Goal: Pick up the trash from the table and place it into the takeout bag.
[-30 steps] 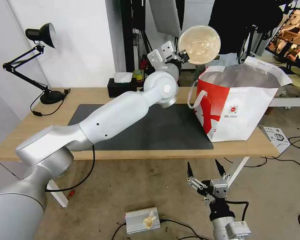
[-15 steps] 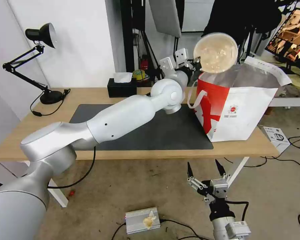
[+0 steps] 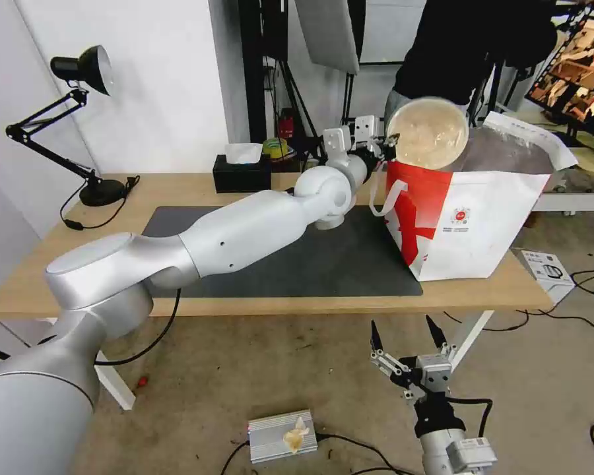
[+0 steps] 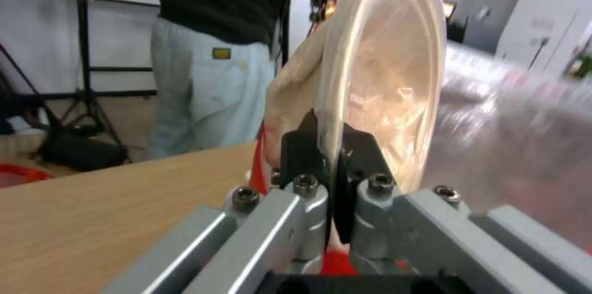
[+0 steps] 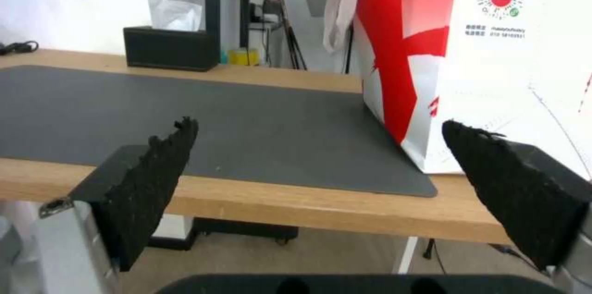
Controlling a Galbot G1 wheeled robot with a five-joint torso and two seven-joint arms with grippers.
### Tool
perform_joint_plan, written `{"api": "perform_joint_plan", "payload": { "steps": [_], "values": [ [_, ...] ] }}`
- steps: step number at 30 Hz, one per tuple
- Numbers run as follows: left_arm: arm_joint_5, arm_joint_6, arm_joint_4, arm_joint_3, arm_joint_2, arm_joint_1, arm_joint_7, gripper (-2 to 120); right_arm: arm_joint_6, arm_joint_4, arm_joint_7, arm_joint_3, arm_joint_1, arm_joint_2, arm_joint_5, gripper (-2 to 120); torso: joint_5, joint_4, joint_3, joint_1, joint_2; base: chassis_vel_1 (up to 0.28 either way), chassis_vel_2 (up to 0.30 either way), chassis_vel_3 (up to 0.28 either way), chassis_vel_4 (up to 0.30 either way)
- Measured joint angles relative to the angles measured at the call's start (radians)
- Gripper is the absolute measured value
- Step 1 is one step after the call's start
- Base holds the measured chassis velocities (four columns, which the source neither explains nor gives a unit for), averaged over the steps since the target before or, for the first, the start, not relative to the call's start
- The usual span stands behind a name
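**Beige bowl held on edge at the takeout bag mouth**

While the left arm stretches across the table (image 3: 178,181), head view has the left gripper (image 3: 384,142) clamped on the rim of the shallow beige bowl (image 3: 429,132). Bowl is tipped up on edge, inside facing the camera, right at the near-left rim of the takeout bag (image 3: 472,218), above the bag's open foil mouth. Bag stands on the table, partly on the dark mat (image 3: 310,257). Black tissue box (image 3: 241,170) sits well left of the bag, at the table's back edge. Right gripper (image 3: 406,333) hangs below the table edge, in front of the bag, fingers apart, holding nothing.

Left wrist view: black fingers (image 4: 302,146) pinched together on the bowl (image 4: 388,76) rim, bowl upright, the bag's foil lining blurred just beyond it.

Right wrist view: pads (image 5: 154,178) wide apart, bag (image 5: 493,53) ahead past the table edge, mat (image 5: 216,123) beside the bag.
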Motion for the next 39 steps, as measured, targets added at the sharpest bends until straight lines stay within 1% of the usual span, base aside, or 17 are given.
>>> {"api": "perform_joint_plan", "payload": {
  "steps": [3, 4, 6, 11, 14, 18, 20, 21, 24, 25, 28, 29, 30, 32, 33, 37, 39],
  "values": [
    [0.034, 0.000, 0.036, 0.017, -0.007, -0.004, 0.011, 0, 0.000, 0.000, 0.000, 0.000, 0.000, 0.000, 0.000, 100, 0.0000, 0.0000, 0.000, 0.000, 0.000, 0.000, 0.000, 0.000, 0.000],
    [0.034, 0.000, 0.036, 0.017, -0.007, -0.004, 0.011, 0, 0.000, 0.000, 0.000, 0.000, 0.000, 0.000, 0.000, 100, 0.0000, 0.0000, 0.000, 0.000, 0.000, 0.000, 0.000, 0.000, 0.000],
    [0.067, -0.002, 0.052, 0.033, -0.007, -0.011, 0.039, 0, 0.000, 0.000, 0.000, 0.000, 0.000, 0.000, 0.000, 100, 0.0000, 0.0000, 0.000, 0.000, 0.000, 0.000, 0.000, 0.000, 0.000],
    [0.106, -0.019, 0.057, 0.047, -0.009, -0.017, 0.067, 0, 0.000, 0.000, 0.000, 0.000, 0.000, 0.000, 0.000, 100, 0.0000, 0.0000, 0.000, 0.000, 0.000, 0.000, 0.000, 0.000, 0.000],
    [0.170, -0.043, 0.067, 0.067, -0.007, -0.028, 0.118, 0, 0.000, 0.000, 0.000, 0.000, 0.000, 0.000, 0.000, 100, 0.0000, 0.0000, 0.000, 0.000, 0.000, 0.000, 0.000, 0.000, 0.000],
    [0.185, -0.059, 0.063, 0.067, -0.009, -0.034, 0.119, 0, 0.000, 0.000, 0.000, 0.000, 0.000, 0.000, 0.000, 100, 0.0000, 0.0001, 0.000, 0.000, 0.000, 0.000, 0.000, 0.000, 0.000],
    [0.188, -0.068, 0.056, 0.067, -0.009, -0.037, 0.109, 0, 0.000, 0.000, 0.000, 0.000, 0.000, 0.000, 0.000, 100, 0.0000, 0.0000, 0.000, 0.000, 0.000, 0.000, 0.000, 0.000, 0.000],
    [0.190, -0.078, 0.047, 0.066, -0.009, -0.040, 0.093, 1, 0.000, 0.000, 0.000, 0.000, 0.000, 0.000, 0.000, 100, 0.0000, 0.0000, 0.000, 0.000, 0.000, 0.000, 0.000, 0.000, 0.000],
    [0.187, -0.101, 0.010, 0.067, 0.001, -0.050, 0.042, 16, 0.000, 0.000, 0.000, 0.000, 0.000, 0.000, 0.000, 100, 0.0000, -0.0001, 0.000, 0.000, 0.000, 0.000, 0.000, 0.000, 0.000],
    [0.187, -0.101, 0.010, 0.067, 0.001, -0.050, 0.042, 16, 0.000, 0.000, 0.000, 0.000, 0.000, 0.000, 0.000, 100, 0.0000, -0.0001, 0.000, 0.000, 0.000, 0.000, 0.000, 0.000, 0.000],
    [0.152, -0.111, -0.026, 0.073, 0.016, -0.073, 0.029, 31, 0.000, 0.000, 0.000, 0.000, 0.000, 0.000, 0.000, 100, 0.0000, 0.0002, 0.000, 0.000, 0.000, 0.000, 0.000, 0.000, 0.000],
    [0.152, -0.111, -0.026, 0.073, 0.016, -0.073, 0.029, 31, 0.000, 0.000, 0.000, 0.000, 0.000, 0.000, 0.000, 100, 0.0000, 0.0002, 0.000, 0.000, 0.000, 0.000, 0.000, 0.000, 0.000],
    [0.148, -0.112, -0.034, 0.073, 0.017, -0.079, 0.023, 34, 0.000, 0.000, 0.000, 0.000, 0.000, 0.000, 0.000, 100, 0.0000, 0.0001, 0.000, 0.000, 0.000, 0.000, 0.000, 0.000, 0.000],
    [0.144, -0.113, -0.051, 0.072, 0.019, -0.090, 0.003, 44, 0.000, 0.000, 0.000, 0.000, 0.000, 0.000, 0.000, 100, 0.0000, -0.0001, 0.000, 0.000, 0.000, 0.000, 0.000, 0.000, 0.000],
    [0.144, -0.113, -0.051, 0.072, 0.019, -0.090, 0.003, 44, 0.000, 0.000, 0.000, 0.000, 0.000, 0.000, 0.000, 100, 0.0000, -0.0001, 0.000, 0.000, 0.000, 0.000, 0.000, 0.000, 0.000],
    [0.143, -0.113, -0.075, 0.068, 0.029, -0.098, -0.042, 63, 0.000, 0.000, 0.000, 0.000, 0.000, 0.000, 0.000, 100, 0.0000, 0.0000, 0.000, 0.000, 0.000, 0.000, 0.000, 0.000, 0.000],
    [0.142, -0.113, -0.084, 0.067, 0.035, -0.099, -0.048, 65, 0.000, 0.000, 0.000, 0.000, 0.000, 0.000, 0.000, 100, 0.0000, 0.0000, 0.000, 0.000, 0.000, 0.000, 0.000, 0.000, 0.000]
  ]
}}
